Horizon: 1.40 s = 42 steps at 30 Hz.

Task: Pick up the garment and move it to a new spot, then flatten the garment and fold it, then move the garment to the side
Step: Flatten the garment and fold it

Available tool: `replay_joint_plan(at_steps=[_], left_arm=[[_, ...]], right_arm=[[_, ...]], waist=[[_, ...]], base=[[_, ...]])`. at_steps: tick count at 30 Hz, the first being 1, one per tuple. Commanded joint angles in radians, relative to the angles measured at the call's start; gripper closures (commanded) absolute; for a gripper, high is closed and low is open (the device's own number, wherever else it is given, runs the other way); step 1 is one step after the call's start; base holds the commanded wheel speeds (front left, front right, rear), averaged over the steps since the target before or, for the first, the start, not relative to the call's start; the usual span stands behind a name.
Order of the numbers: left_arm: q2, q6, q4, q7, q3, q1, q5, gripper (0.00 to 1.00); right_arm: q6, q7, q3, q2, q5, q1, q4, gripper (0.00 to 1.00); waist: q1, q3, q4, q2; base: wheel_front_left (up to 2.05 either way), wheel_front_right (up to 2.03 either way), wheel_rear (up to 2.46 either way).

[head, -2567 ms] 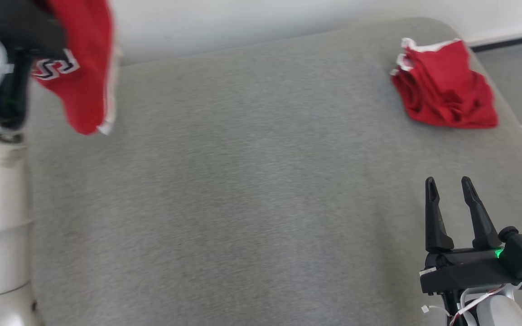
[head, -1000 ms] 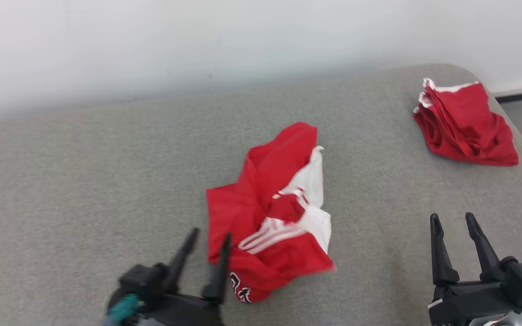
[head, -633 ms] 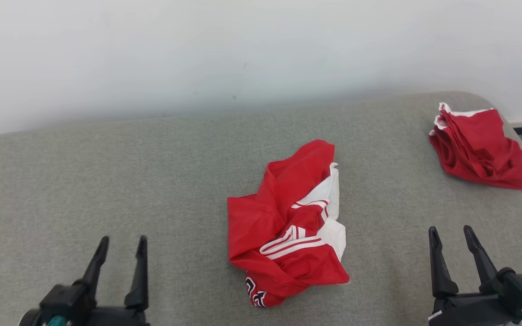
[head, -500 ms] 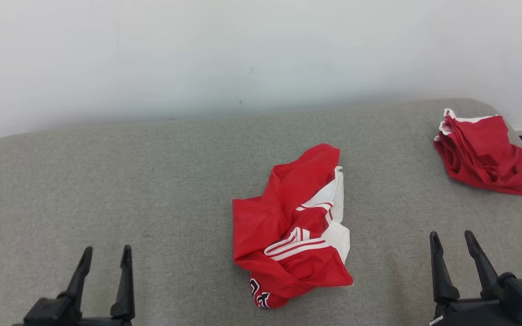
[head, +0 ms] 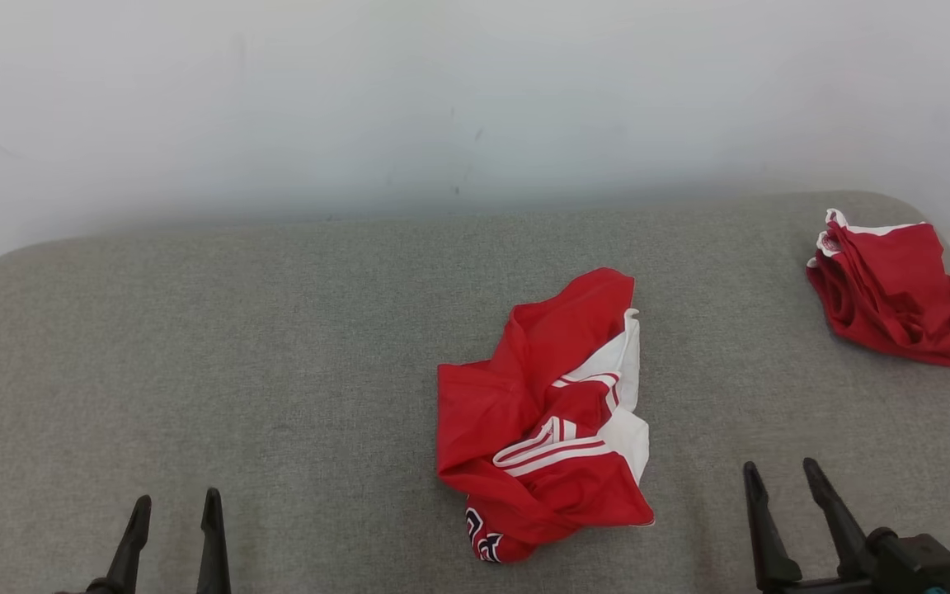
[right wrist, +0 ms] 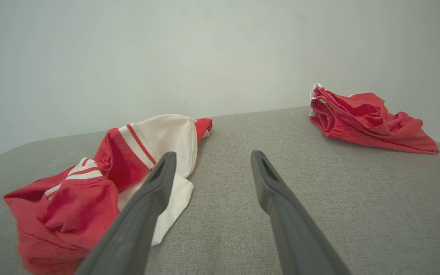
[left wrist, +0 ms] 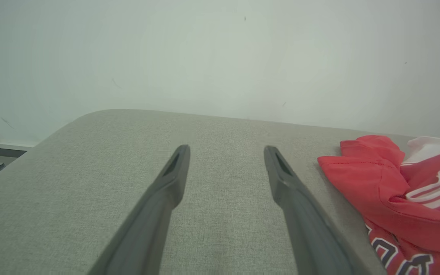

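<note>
Two grippers: we see the left gripper [head: 171, 510] and the right gripper [head: 780, 480], both with jaws spread wide and nothing between them.
Garment place: the garment [head: 543, 417] lies crumpled near the middle of the grey padded surface [head: 277, 346]; no finger touches it.
Garment look: red cloth, a white sleeve part, striped trim, and dark lettering at its near end.
Long axis: we judge that the heap runs from its near end with the lettering to its far red tip, so more or less the same way as the fingers point.
Direction from left gripper: the garment is to its right and a little farther; in the left wrist view the garment [left wrist: 399, 198] sits beside the right finger, apart from it.
Direction from right gripper: the garment is to its left; in the right wrist view the garment [right wrist: 101, 183] lies partly behind the left finger, but touching we cannot confirm.
Nearer arm: we think the right gripper is somewhat nearer to the garment, by its white side.
Other cloth: the bunched red garment [head: 895, 289] lies far right of the garment, well apart.
Step in hand: moving looks done; we judge flattening comes now.
Next move: the right gripper should likely reach inward to one side of the heap and pull it open sideways.
</note>
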Motion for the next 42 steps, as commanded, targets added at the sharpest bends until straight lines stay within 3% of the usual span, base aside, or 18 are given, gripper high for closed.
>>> replay_joint_plan(at_steps=[1,15,26,35,36,37,42], left_arm=[[-0.014,-0.016,0.014,-0.001,0.013,0.002,0.023,0.0],[-0.06,-0.081,0.052,-0.001,0.084,-0.023,0.088,0.0],[-0.087,-0.108,0.072,-0.001,0.086,-0.051,0.117,0.0],[-0.099,-0.116,0.083,-0.001,0.075,-0.077,0.123,0.0],[-0.1,-0.117,0.086,-0.001,0.073,-0.081,0.122,0.0],[-0.101,-0.117,0.087,-0.001,0.073,-0.084,0.122,0.0],[-0.104,-0.103,0.081,-0.001,0.069,-0.075,0.119,0.0]], right_arm=[[-0.003,0.0,0.01,0.003,0.007,0.011,0.004,0.0],[-0.003,0.0,0.061,-0.005,0.021,-0.009,0.015,0.0],[-0.003,0.0,0.276,-0.059,0.094,-0.167,0.13,0.0],[-0.003,0.06,0.459,-0.087,0.252,-0.31,0.287,0.0],[-0.003,0.072,0.482,-0.095,0.274,-0.324,0.296,0.64],[-0.003,0.078,0.503,-0.106,0.293,-0.339,0.301,1.0],[-0.003,0.057,0.54,-0.149,0.37,-0.402,0.326,1.0]], waist=[[0.0,0.001,-0.003,0.0],[0.0,0.002,-0.01,0.0],[0.0,0.028,0.034,0.0],[0.0,0.071,0.094,0.0],[0.0,0.076,0.101,0.0],[0.0,0.079,0.104,0.0],[0.0,0.087,0.105,0.0]], base=[[0.0,0.0,0.0],[0.0,0.0,0.0],[0.0,0.0,0.0],[0.0,0.0,0.0],[0.0,0.0,0.0],[0.0,0.0,0.0],[0.0,0.0,0.0]])
